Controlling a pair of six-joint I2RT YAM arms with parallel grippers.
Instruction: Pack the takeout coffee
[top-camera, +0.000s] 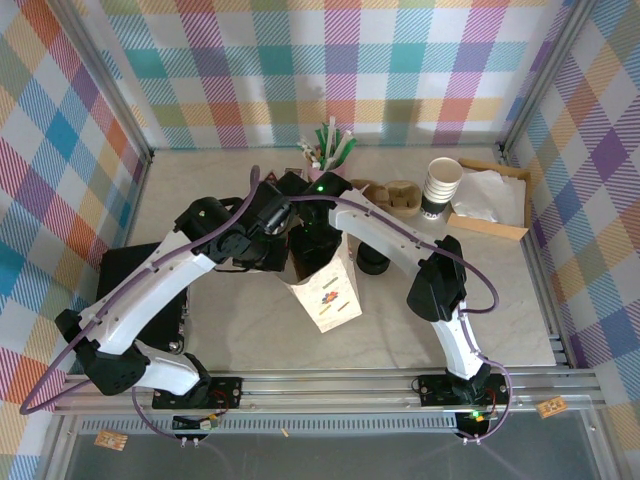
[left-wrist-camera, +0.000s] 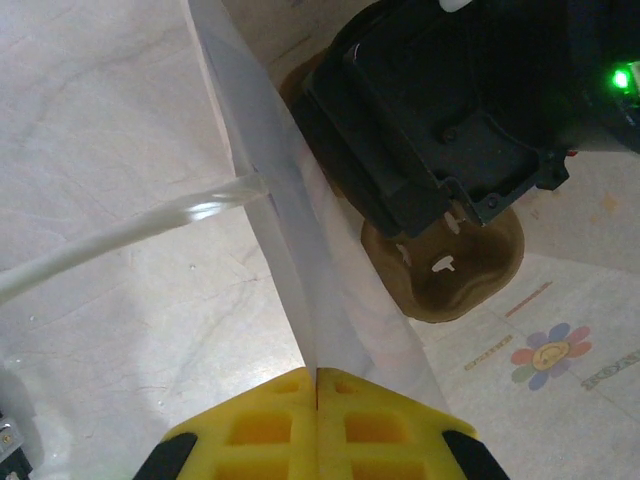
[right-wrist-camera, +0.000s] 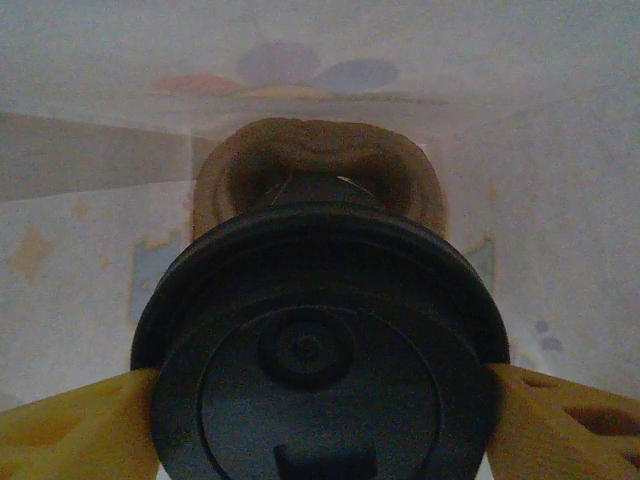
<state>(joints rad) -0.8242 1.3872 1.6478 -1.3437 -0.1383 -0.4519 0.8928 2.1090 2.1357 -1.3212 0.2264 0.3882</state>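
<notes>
So my left gripper (left-wrist-camera: 317, 375) has its yellow fingers pressed flat together on the left wall of the white paper bag (top-camera: 330, 300), pinching the thin edge so the mouth is held open. The bag stands mid-table with its flower logo on the near face. My right gripper (right-wrist-camera: 320, 388) is down inside the bag, and the takeout coffee (right-wrist-camera: 320, 360) is right there between its fingers. From the wrist I'm looking straight at the round black lid, with a yellow finger snug against the rim on each side. Whether they're actually squeezing it or just resting beside it, I honestly can't tell. Past the lid, at the bottom of the bag, there's a brown pulp carrier (right-wrist-camera: 310, 165); can't tell if the cup is seated in it. Outside the bag, the stack of white cups (top-camera: 441, 185) stands far right, and a squat black lid stack (top-camera: 373, 258) sits just right of the bag.
</notes>
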